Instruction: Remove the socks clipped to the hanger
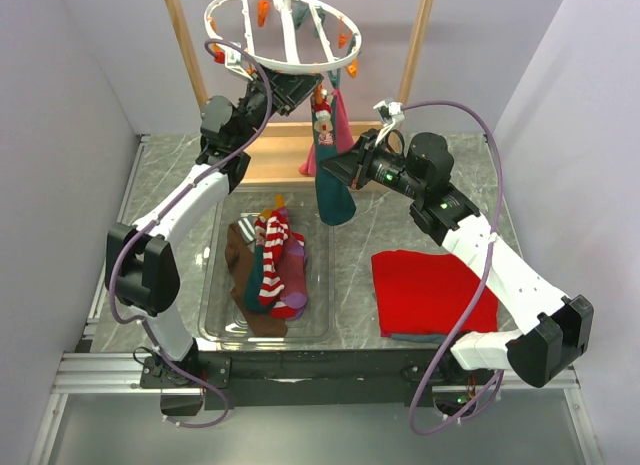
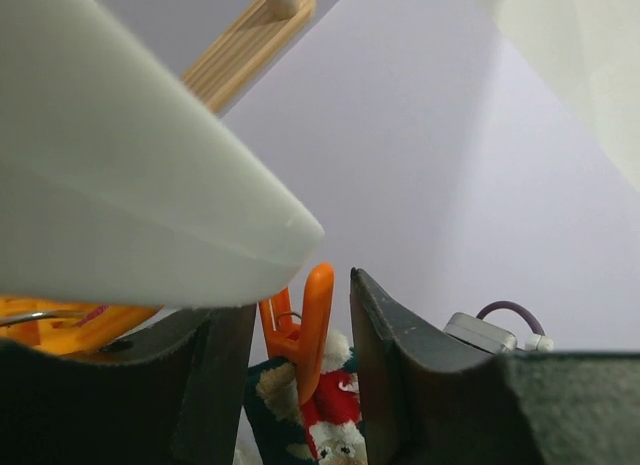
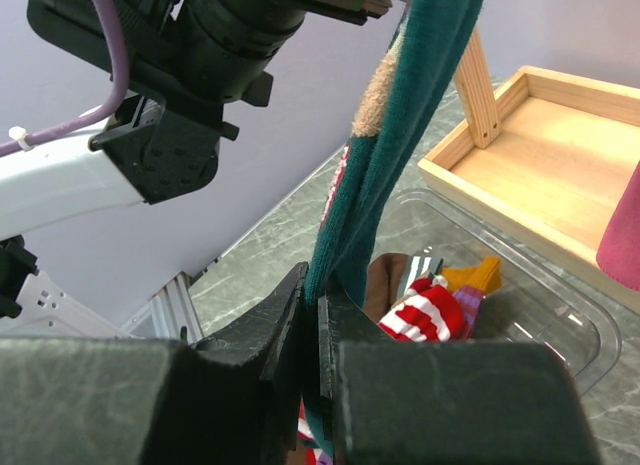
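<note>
A dark teal sock [image 1: 335,190] with a red and white pattern at its cuff hangs from an orange clip [image 2: 312,330] on the round white hanger [image 1: 285,30]. My left gripper [image 2: 300,330] is open, with one finger on each side of that clip, just under the hanger ring; a small gap shows beside the right finger. It also shows in the top view [image 1: 303,90]. My right gripper [image 3: 318,310] is shut on the teal sock [image 3: 395,135] partway down, seen in the top view [image 1: 337,167]. Several removed socks [image 1: 270,265] lie in the bin, among them brown, purple and red-and-white striped ones.
A clear plastic bin [image 1: 215,320] sits on the table in front of the left arm. A red folded cloth [image 1: 430,290] lies at the right. A pink cloth [image 1: 343,120] hangs behind the teal sock. A wooden tray [image 1: 280,160] and wooden stand posts are at the back.
</note>
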